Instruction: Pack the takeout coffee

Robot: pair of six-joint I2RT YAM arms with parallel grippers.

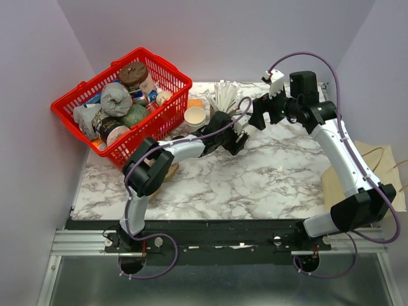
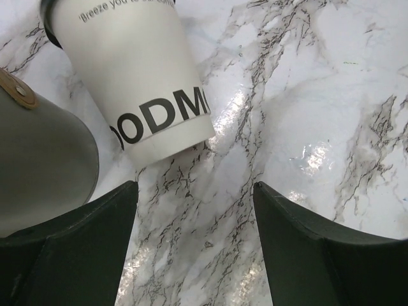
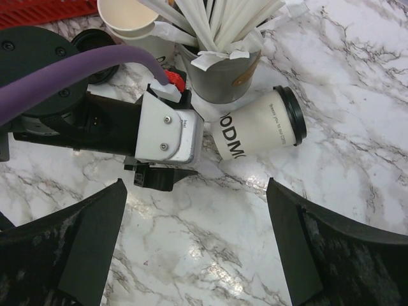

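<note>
The takeout coffee [image 3: 258,127], a cream-white paper cup with a black lid [image 3: 294,121], lies on its side on the marble table, its base toward my left gripper. In the left wrist view the same cup [image 2: 134,76] lies just ahead and to the left of my left gripper [image 2: 194,186], which is open over bare marble. My right gripper [image 3: 196,185] is wide open high above the table, with the cup beyond its fingers. In the top view my left gripper [image 1: 241,141] and right gripper [image 1: 257,118] meet at the table's back middle, and the arms hide the cup.
A grey cup of white sticks [image 3: 220,76] stands right behind the lying cup, next to a stack of cream cups [image 1: 196,116]. A red basket [image 1: 159,118] full of goods sits at the back left. A brown paper piece [image 1: 370,166] lies at the right edge.
</note>
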